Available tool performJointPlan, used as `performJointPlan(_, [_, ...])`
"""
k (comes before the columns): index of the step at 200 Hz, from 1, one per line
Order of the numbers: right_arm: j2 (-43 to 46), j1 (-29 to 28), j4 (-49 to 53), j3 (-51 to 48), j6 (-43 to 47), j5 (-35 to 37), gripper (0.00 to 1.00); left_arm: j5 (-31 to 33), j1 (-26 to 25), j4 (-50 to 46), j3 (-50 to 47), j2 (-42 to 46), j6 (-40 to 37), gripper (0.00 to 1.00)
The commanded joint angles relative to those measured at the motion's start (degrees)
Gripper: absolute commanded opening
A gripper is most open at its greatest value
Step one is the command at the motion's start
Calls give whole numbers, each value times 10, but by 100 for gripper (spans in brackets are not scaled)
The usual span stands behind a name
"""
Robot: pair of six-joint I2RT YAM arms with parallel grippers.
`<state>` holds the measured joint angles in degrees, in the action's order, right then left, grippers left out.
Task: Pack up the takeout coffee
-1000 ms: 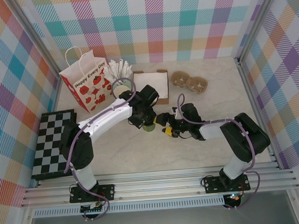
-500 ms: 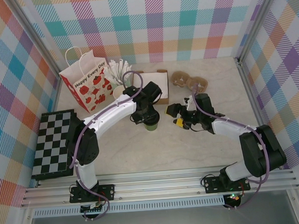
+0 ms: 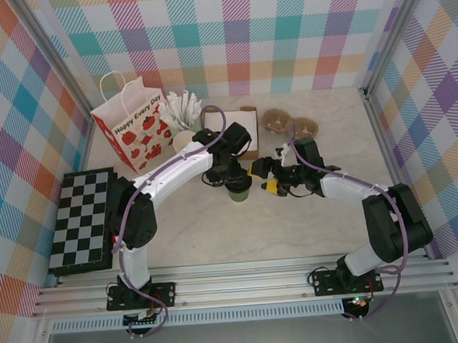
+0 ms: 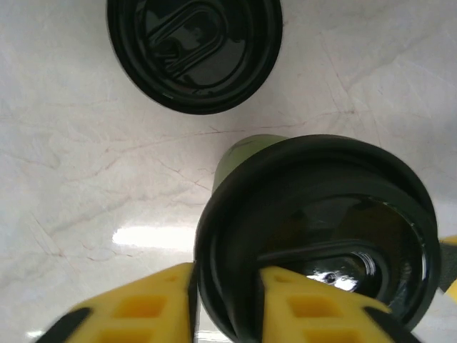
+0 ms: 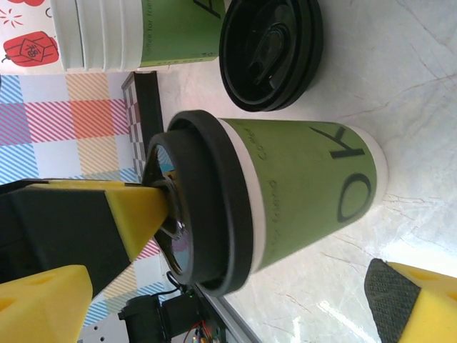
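left jaws partly apart astride takeout coffee (image 4: 321, 214) rim; right jaws wide apart.

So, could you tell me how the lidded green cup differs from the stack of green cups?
The takeout coffee is one cup capped with a black lid; the stack of cups is several nested, open-topped. The takeout coffee stands farther forward; the stack of cups sits beside the paper bag. Both are green, white-rimmed and upright.

light: bright, even overhead | glare: white streak on table (image 4: 153, 236) | blur: left wrist view's bottom edge soft
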<state>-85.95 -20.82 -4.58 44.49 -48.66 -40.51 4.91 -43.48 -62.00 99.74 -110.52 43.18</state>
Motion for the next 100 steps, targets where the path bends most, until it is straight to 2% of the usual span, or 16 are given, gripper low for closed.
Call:
performJointPlan(1, [-10,-1,42,33,37,-16,100,-4,-2,-38,31,-7,-31,44])
performJointPlan(13, [-12,-1,51,40,42,-10,100,-1,-1,-42,42,-2,-38,57])
performJointPlan(34, [-12,-1,84,58,72,10,100,-5,2,-37,52,13,-47,73])
performJointPlan(68, [-19,-1,151,93,154,44,100,2,11,-27,47,46,-46,88])
performJointPlan(84, [-28,-2,185,115,190,50,100,37,18,-7,14,87,-28,99])
performJointPlan(100, [-35,-5,210,134,218,52,100,94,30,8,-36,137,12,100])
